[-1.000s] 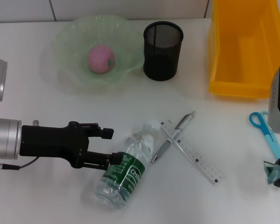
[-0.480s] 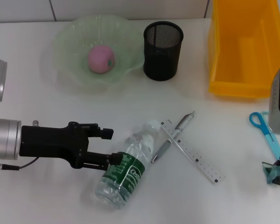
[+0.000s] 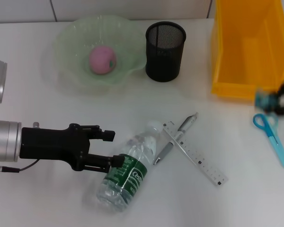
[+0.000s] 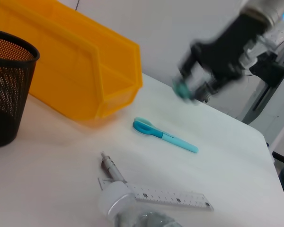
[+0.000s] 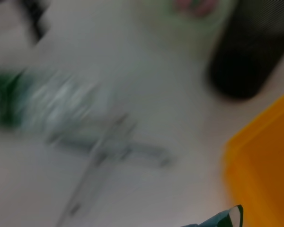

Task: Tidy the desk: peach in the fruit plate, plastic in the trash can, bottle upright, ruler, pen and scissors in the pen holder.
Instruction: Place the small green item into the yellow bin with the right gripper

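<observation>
Count: one peach, one fruit plate, one pen holder, one trash can, one bottle, one ruler, one pen, one pair of scissors, one scrap of plastic, two grippers.
Peach: pink, lying in the green fruit plate at the far left of the bench.
Pen holder: black mesh, upright, just beside the plate.
Trash can: yellow bin at the far right.
Bottle: clear with a green label, lying on its side, white cap towards the ruler.
Ruler: flat on the bench, crossing over the pen, near the bottle cap.
Scissors: teal handles, flat on the bench near the trash can's near wall.
Plastic: teal scrap held up off the bench, just before the trash can's near edge.
Left gripper: arm reaches in level from the left; jaws spread apart, the lower finger touching the bottle's label.
Right gripper: raised at the right edge, above the scissors; jaws closed on the plastic.
</observation>
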You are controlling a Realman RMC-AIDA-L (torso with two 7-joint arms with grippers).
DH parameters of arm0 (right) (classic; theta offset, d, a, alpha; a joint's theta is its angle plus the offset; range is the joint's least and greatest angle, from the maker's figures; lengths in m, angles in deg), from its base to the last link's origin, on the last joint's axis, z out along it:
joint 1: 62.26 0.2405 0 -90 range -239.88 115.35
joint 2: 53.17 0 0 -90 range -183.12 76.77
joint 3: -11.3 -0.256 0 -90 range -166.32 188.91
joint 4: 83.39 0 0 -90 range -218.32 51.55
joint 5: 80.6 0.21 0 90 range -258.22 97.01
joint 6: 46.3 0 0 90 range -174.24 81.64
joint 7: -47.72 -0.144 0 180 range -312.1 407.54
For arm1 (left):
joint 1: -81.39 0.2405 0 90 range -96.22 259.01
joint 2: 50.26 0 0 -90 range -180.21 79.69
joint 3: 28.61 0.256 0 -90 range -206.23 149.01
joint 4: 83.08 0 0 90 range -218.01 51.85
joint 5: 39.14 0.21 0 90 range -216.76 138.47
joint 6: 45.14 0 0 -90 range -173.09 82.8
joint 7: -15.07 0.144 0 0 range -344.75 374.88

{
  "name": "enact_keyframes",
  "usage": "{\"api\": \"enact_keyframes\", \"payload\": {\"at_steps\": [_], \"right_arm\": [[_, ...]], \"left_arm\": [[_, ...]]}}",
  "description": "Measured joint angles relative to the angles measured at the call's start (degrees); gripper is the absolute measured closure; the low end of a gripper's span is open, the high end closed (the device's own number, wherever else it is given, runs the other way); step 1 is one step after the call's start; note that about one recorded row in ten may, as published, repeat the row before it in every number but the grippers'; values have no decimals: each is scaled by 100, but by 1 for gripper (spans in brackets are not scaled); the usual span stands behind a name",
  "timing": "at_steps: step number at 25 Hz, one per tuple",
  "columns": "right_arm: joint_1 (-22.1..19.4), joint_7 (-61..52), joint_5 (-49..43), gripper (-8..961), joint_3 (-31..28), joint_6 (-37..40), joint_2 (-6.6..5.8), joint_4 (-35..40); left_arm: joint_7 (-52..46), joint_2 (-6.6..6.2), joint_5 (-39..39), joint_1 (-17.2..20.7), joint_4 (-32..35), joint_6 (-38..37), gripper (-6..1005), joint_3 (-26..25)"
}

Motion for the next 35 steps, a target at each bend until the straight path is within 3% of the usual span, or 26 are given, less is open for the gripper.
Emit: {"api": "enact_keyframes", "payload": {"at_steps": [2,6,7,8,12,16,20,31,35], "right_arm": [[131,-316,306,617,-336,-821,2,-176],[356,-792,259,618,-265,-1737,-2,-624],[618,-1086,14,618,-207,-2265,-4,-1075],[618,-1086,14,619,-207,-2265,-4,-1075],[1261,-1496,-717,619,-10,-2906,-1,-2147],[1349,-1570,-801,618,146,-3166,14,-2419],[1321,-1590,-792,476,281,-3306,22,-2441],[1294,-1661,-803,349,228,-3346,6,-2349],[1092,-1659,-760,337,276,-3469,11,-2057]], "left_arm": [[0,0,0,-2,0,2,215,0],[0,3,4,-24,0,6,217,0],[0,3,4,-24,0,6,217,0],[0,3,4,-24,0,6,218,0],[0,3,10,-35,0,-9,219,1],[-6,3,10,-38,0,-25,221,-1],[-8,3,10,-38,0,-14,223,-7],[-9,-21,9,-59,0,8,227,-9],[-9,-32,9,-64,0,8,229,-2]]}}
